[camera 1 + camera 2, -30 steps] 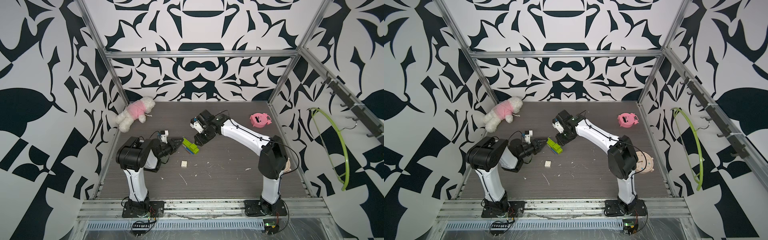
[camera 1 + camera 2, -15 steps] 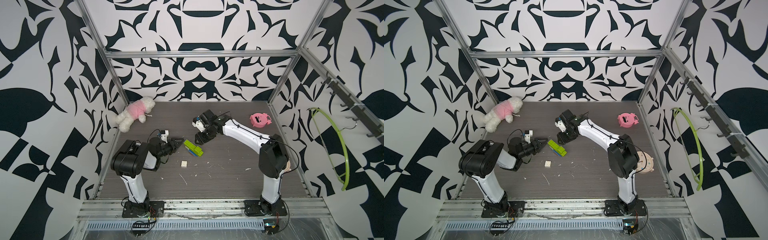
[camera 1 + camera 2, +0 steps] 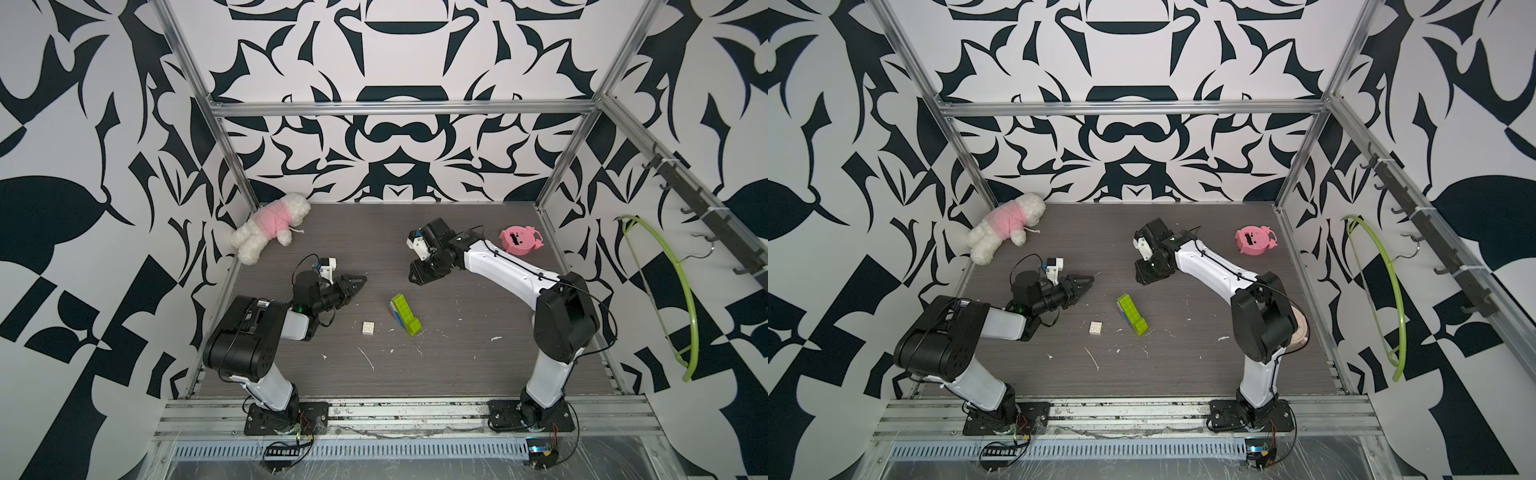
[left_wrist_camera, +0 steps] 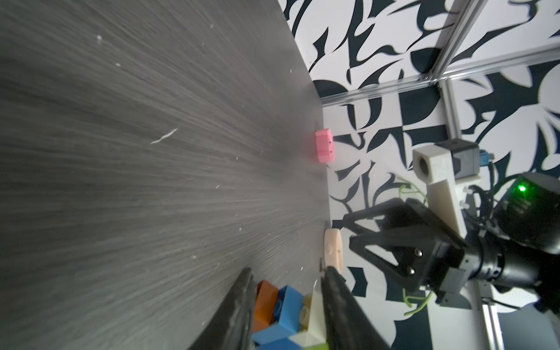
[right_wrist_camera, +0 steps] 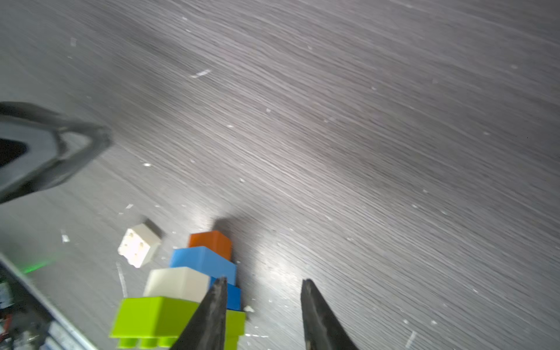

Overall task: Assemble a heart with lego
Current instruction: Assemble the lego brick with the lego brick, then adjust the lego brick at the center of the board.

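The left gripper [image 3: 360, 284] and the right gripper [image 3: 416, 276] each stand slightly parted and empty, neither touching the heart [image 3: 405, 314].

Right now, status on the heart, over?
Left gripper, right gripper: jaws parted, empty. Heart lying on table, untouched; white brick loose beside it. Nothing in the way.

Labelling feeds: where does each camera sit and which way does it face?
Top views: high at the front, looking down on the table; left arm and right arm show.
Left wrist: behind the left claw, facing across the table; right claw shows.
Right wrist: behind the right claw, facing down at the brick stack.
Shared: both wrists see the stack.
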{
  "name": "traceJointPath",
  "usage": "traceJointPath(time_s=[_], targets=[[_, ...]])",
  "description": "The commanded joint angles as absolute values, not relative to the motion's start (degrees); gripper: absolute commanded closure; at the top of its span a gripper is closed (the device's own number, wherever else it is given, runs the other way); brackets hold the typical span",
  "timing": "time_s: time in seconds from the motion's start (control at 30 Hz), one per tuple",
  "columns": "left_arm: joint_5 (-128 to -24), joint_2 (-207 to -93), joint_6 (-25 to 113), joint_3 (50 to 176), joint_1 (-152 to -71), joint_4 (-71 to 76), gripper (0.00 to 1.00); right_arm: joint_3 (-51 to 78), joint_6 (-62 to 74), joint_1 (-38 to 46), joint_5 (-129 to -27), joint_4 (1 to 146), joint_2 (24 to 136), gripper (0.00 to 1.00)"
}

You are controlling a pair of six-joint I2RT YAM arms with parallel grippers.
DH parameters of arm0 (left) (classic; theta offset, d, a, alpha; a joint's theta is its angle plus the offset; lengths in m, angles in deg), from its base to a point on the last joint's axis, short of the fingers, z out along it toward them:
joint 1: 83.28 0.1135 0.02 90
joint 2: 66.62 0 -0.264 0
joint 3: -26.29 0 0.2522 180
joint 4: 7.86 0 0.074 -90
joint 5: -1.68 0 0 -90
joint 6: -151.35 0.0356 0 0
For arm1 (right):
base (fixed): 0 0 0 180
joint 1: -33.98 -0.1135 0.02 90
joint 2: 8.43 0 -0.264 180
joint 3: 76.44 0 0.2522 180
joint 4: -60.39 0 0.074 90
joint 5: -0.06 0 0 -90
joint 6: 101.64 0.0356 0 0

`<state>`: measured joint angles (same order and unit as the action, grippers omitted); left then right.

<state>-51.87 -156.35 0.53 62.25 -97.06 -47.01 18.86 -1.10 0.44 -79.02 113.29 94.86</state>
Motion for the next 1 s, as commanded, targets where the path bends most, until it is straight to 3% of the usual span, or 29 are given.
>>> traceJointPath(time_s=[0.0, 0.13, 0.2, 0.47, 0.73, 0.97], targets=[[-51.0, -147.7, 7.9, 62.4, -100.4, -27.7, 0.65, 15.0, -1.7, 0.2, -82.3, 115.3, 93.8, 0.61], [-59.6, -137.4, 18.6, 68.2, -107.6, -1.9, 0.66, 8.1, -0.3, 0.2, -80.8, 113.4, 91.9, 0.64], [-60.8, -135.9, 19.5, 69.4, -108.3, 2.4, 0.67, 3.2, 1.5, -0.3, -78.1, 110.4, 89.2, 0.64], [-57.7, -149.1, 16.8, 74.6, -111.9, -4.8, 0.71, -11.9, 15.9, -6.8, -75.4, 93.0, 80.8, 0.64], [-57.9, -157.2, 17.8, 83.8, -114.6, -6.9, 0.69, -11.7, 22.2, -13.6, -73.6, 82.2, 85.1, 0.63], [-56.2, -161.2, 20.0, 89.7, -114.5, -4.2, 0.67, -11.3, 17.6, -11.8, -77.0, 93.0, 77.0, 0.61]])
